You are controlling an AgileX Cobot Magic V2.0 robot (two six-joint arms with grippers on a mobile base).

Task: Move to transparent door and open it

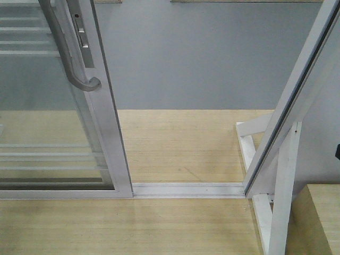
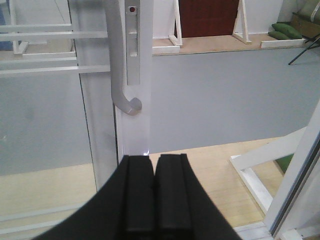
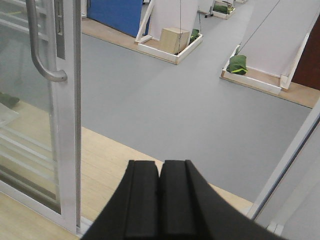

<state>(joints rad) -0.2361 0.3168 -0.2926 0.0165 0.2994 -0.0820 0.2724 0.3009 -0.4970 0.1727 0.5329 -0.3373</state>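
The transparent door (image 1: 53, 133) stood slid to the left of its floor track (image 1: 188, 189), leaving a gap to the white frame post (image 1: 289, 114) on the right. Its curved grey handle (image 1: 69, 53) was untouched. Left gripper (image 2: 154, 192) and right gripper (image 3: 160, 200) each had fingers pressed together, holding nothing.

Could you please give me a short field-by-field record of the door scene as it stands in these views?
door: transparent door, glass with thin white bars, white frame, slid left
handle: curved grey handle on the right stile, nothing gripping it
opening: gap over the floor track, reaching to the white outer frame post
left gripper: left gripper fingers together, empty, facing the stile below the handle
right gripper: right gripper fingers together, empty, facing the opening
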